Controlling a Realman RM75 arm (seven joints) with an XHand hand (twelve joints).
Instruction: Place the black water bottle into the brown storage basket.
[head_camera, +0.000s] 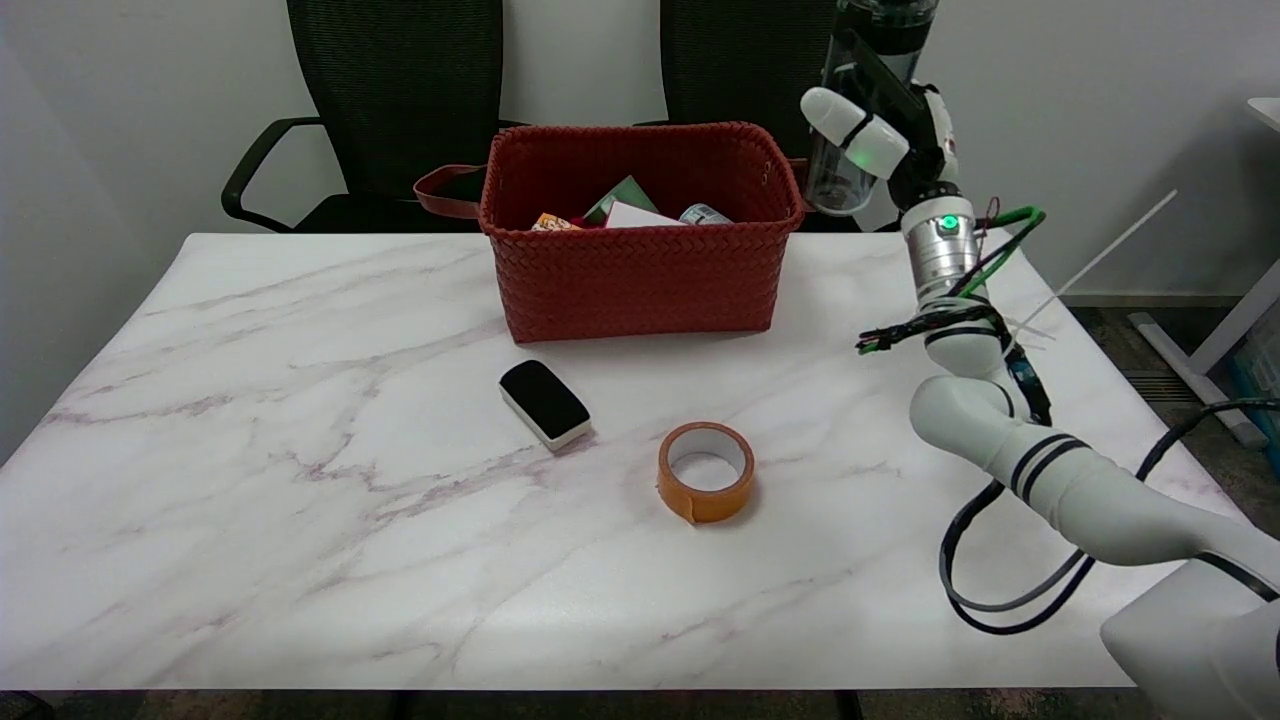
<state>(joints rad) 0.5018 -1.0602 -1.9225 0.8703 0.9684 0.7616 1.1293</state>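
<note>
My right hand (885, 125) is raised at the upper right, just right of the basket's right rim, and grips the water bottle (850, 150). The bottle is dark and see-through, held roughly upright in the air with its top cut off by the picture's upper edge. Its base hangs beside the basket's right end, at about rim height. The brown-red woven storage basket (640, 275) stands at the far middle of the marble table, with several small packs and a can inside it.
A roll of orange tape (706, 470) lies on the table in front of the basket. A black-and-white eraser block (544, 402) lies left of it. Two black chairs (400, 100) stand behind the table. Cables (1000, 560) hang off my right arm at the table's right edge.
</note>
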